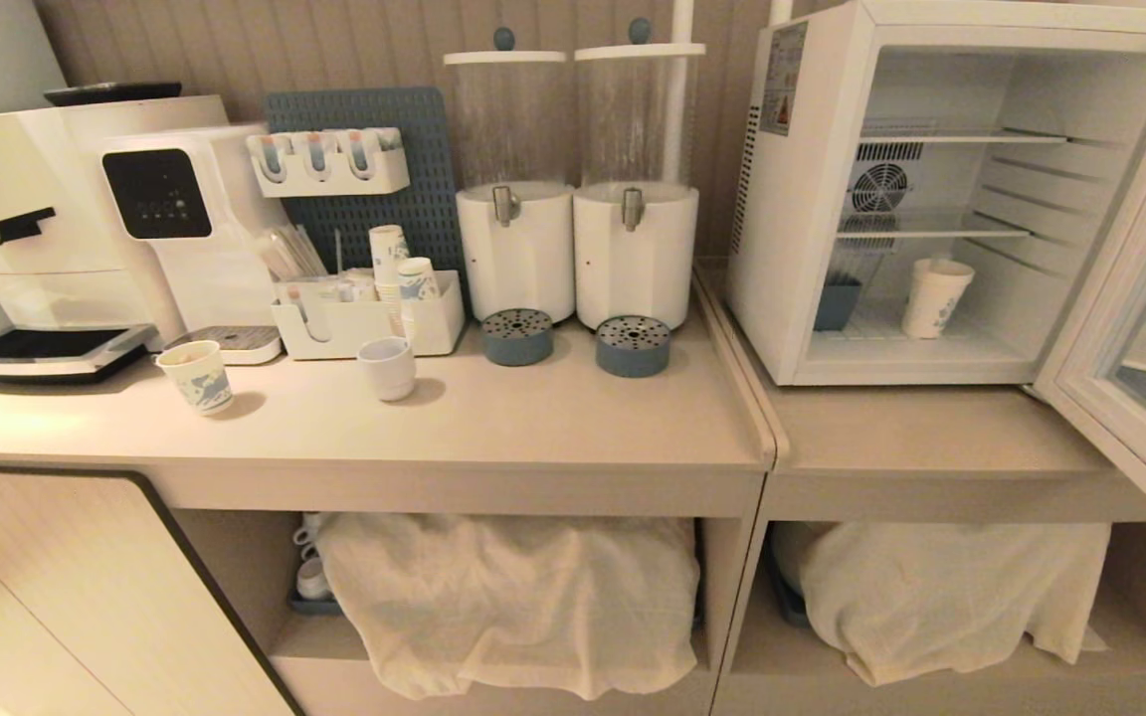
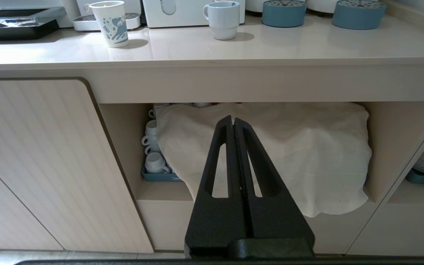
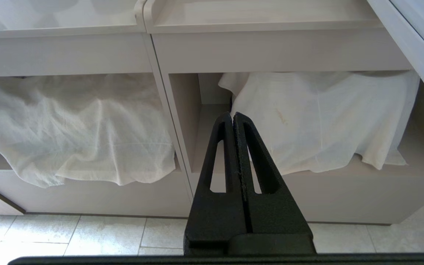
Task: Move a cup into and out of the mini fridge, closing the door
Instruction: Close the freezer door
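Both claws are nearest the lens: left claw (image 2: 233,123) fully closed, empty, held low before the cloth-covered shelf (image 2: 271,154) under the tabletop (image 1: 493,418); right claw (image 3: 232,118) likewise closed and empty, below the tabletop edge facing the neighbouring draped shelf. Mini fridge (image 1: 792,249) stands on the right section of the tabletop, door (image 1: 1130,298) swung wide open. Cup (image 1: 934,298) stands upright on the fridge floor, beneath the lower shelf, beside a small blue container (image 1: 836,303).
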### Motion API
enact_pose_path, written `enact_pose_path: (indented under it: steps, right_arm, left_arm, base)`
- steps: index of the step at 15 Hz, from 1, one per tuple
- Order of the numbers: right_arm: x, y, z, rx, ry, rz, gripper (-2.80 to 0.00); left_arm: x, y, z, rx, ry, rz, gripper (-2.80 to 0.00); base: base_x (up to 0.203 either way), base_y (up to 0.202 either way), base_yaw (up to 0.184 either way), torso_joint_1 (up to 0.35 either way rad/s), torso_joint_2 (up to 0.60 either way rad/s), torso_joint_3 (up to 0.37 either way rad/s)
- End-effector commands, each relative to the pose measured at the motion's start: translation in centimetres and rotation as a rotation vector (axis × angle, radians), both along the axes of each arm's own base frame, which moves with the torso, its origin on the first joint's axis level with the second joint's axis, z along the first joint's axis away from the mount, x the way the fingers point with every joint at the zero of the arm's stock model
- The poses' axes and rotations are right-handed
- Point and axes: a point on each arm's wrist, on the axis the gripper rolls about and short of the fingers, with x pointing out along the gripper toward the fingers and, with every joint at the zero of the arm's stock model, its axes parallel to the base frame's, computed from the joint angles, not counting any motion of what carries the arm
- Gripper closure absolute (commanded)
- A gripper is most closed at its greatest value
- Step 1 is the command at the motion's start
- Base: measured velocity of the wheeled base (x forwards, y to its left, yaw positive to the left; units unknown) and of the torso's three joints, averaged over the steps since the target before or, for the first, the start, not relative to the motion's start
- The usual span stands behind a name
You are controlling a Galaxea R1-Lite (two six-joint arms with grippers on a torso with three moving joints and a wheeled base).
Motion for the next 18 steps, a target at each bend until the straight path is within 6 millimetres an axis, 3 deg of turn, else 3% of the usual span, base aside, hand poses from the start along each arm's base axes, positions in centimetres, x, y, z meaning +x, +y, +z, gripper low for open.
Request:
enact_pose_path:
  steps: [1, 5, 18]
  right_arm:
    - [0.01, 0.00, -0.04, 0.000, 0.002, 0.001, 0.00]
    - [0.02, 0.00, -0.04, 0.000, 0.004, 0.001, 0.00]
    - [0.01, 0.00, -0.04, -0.002, 0.002, 0.001, 0.00]
  left_arm:
    - [0.14, 0.00, -0.46, 0.000, 0.018, 0.000, 0.00]
    - [0.14, 0.00, -0.44, -0.003, 0.016, 0.001, 0.00]
    - [0.14, 0.00, -0.46, 0.005, 0.017, 0.000, 0.00]
  base:
    - [0.000, 0.000, 0.000, 0.000, 0.00, 0.000]
    - [-0.002, -0.062, 0.002, 0.000, 0.00, 0.001]
    - [0.000, -0.192, 0.000, 0.002, 0.00, 0.003]
